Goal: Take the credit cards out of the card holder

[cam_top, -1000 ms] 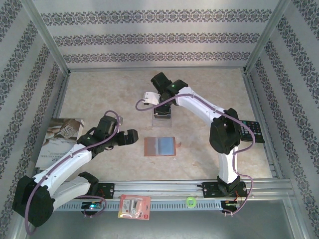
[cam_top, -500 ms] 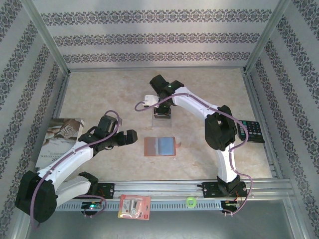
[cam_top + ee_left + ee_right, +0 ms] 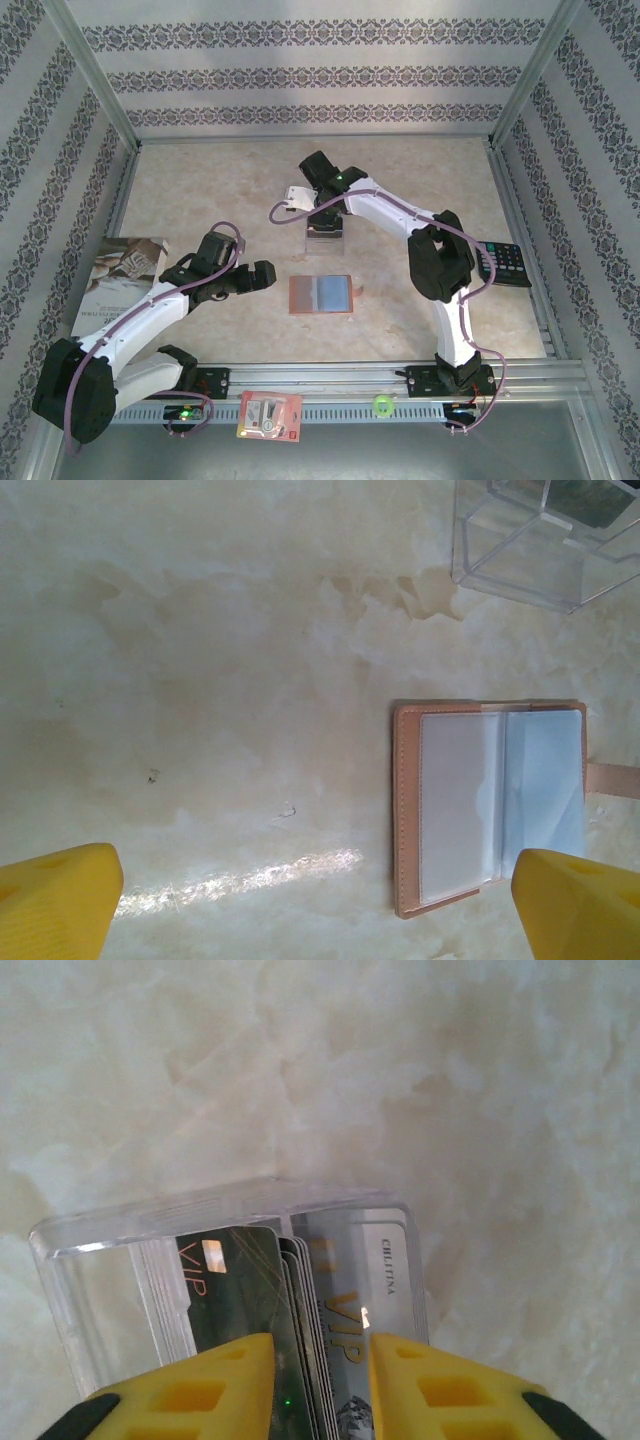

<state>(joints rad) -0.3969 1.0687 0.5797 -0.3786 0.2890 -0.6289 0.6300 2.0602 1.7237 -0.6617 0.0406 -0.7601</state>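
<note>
The card holder (image 3: 321, 295) lies open and flat mid-table, reddish-brown with a grey-blue inner panel; its clear pockets (image 3: 490, 805) look empty. The credit cards (image 3: 350, 1260), silver and dark ones marked VIP, stand on edge in a clear plastic box (image 3: 326, 240). My right gripper (image 3: 325, 215) points down into that box. Its yellow fingers (image 3: 320, 1345) are parted, with the card stack between them. My left gripper (image 3: 262, 275) hovers just left of the holder, open wide (image 3: 315, 880), nothing between its fingers.
A black calculator (image 3: 505, 262) sits at the right edge behind the right arm. A printed magazine (image 3: 120, 280) lies at the left. A red-and-white packet (image 3: 270, 415) and a green ring (image 3: 381, 405) rest on the near rail. The clear box (image 3: 540, 540) stands beyond the holder.
The right gripper has shifted slightly left and settled over the clear box, and its jaws have parted from shut. The left arm has hardly moved.
</note>
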